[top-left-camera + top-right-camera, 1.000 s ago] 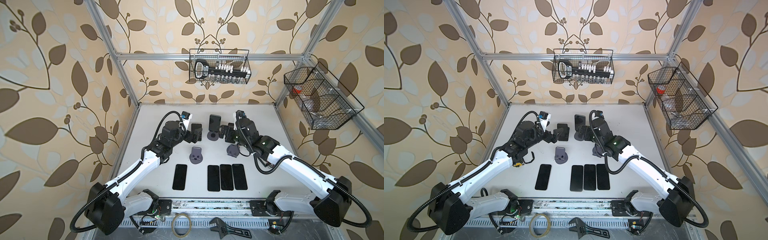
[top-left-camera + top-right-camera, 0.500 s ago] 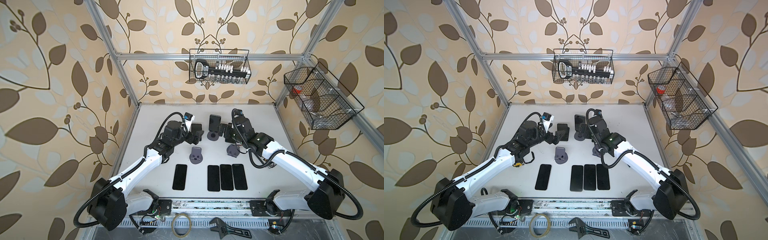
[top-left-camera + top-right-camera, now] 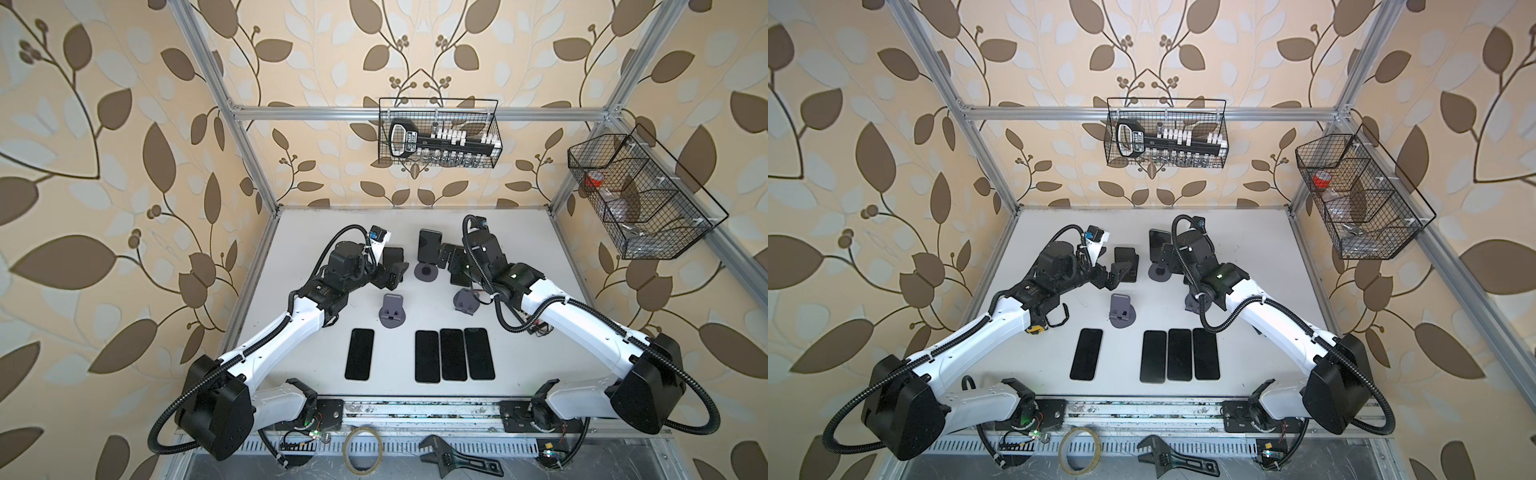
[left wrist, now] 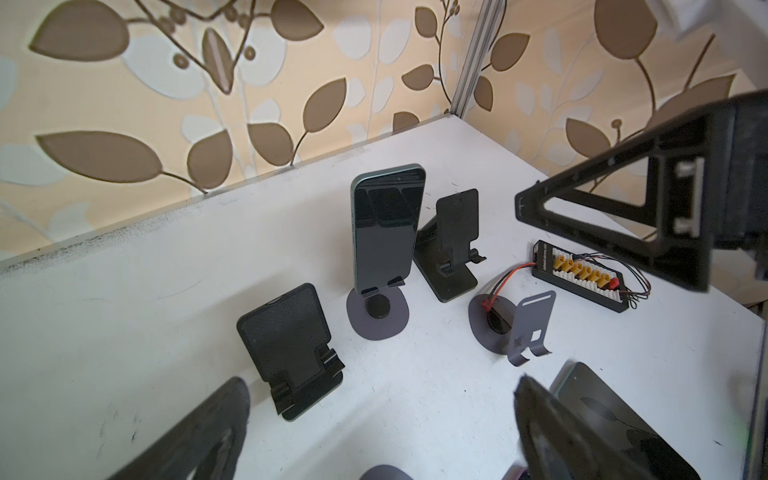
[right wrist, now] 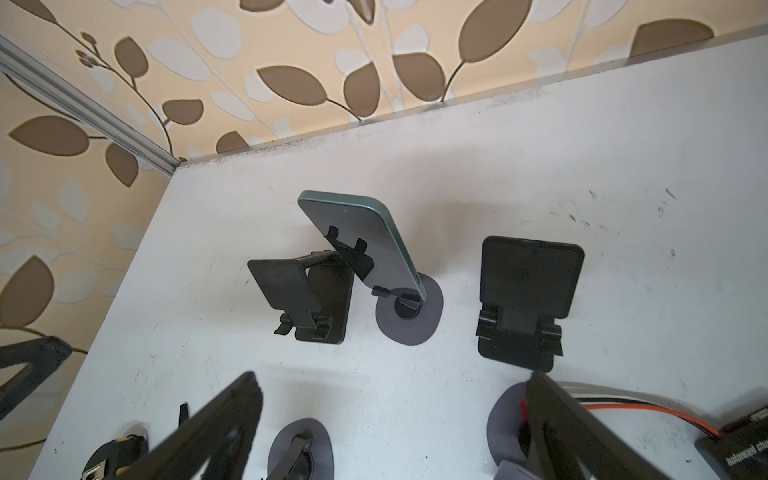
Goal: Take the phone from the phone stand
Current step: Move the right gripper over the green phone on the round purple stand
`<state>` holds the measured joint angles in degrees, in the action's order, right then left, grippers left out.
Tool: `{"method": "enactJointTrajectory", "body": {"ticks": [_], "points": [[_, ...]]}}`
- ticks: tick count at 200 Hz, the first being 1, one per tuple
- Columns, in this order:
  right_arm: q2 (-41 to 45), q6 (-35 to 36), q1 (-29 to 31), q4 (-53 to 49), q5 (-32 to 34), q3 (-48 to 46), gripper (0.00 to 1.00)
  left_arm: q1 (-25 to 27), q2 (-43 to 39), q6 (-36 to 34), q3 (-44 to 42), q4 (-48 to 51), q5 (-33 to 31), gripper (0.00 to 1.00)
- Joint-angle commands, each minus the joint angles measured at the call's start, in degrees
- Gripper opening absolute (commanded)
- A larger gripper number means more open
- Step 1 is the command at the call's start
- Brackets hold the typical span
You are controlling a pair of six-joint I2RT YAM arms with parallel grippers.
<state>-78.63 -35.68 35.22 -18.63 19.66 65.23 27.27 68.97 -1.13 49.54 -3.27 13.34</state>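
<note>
Nothing is done yet: the phone [image 3: 429, 245] leans in its stand [image 3: 427, 272] at the back of the table [image 3: 532, 232], between my left claw [image 3: 395, 272] and right claw [image 3: 451, 264], both spread wide and holding nothing. Grasping and lifting are left. Four other phones [image 3: 453, 353] lie flat near my bases. The back basket [image 3: 438, 100] holds a socket rack [image 3: 444, 141]; the side basket [image 3: 665, 232] holds a red-capped thing [image 3: 594, 179].

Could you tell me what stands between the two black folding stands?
The dark green phone on its grey round-based stand, seen in the right wrist view.
</note>
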Motion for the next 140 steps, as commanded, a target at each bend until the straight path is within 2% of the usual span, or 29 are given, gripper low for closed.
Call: {"method": "enactJointTrajectory", "body": {"ticks": [1,21,92,140], "points": [[-0.88,-1.01,-0.19,0.18,2.05,1.54,0.99,-0.46,-1.30,1.12,0.68,-2.01,-0.26,0.99],[-2.36,-1.14,-0.16,0.27,2.18,2.25,1.00,-0.50,-1.43,2.51,0.50,-1.44,-2.57,0.99],[-7.79,-3.78,-0.15,0.61,7.13,4.64,1.00,-0.37,-1.66,2.84,0.37,-0.95,-1.67,0.99],[-10.00,-3.69,0.02,4.74,7.62,4.11,1.00,-0.37,-1.91,3.16,0.38,-0.36,-4.03,0.99]]}}
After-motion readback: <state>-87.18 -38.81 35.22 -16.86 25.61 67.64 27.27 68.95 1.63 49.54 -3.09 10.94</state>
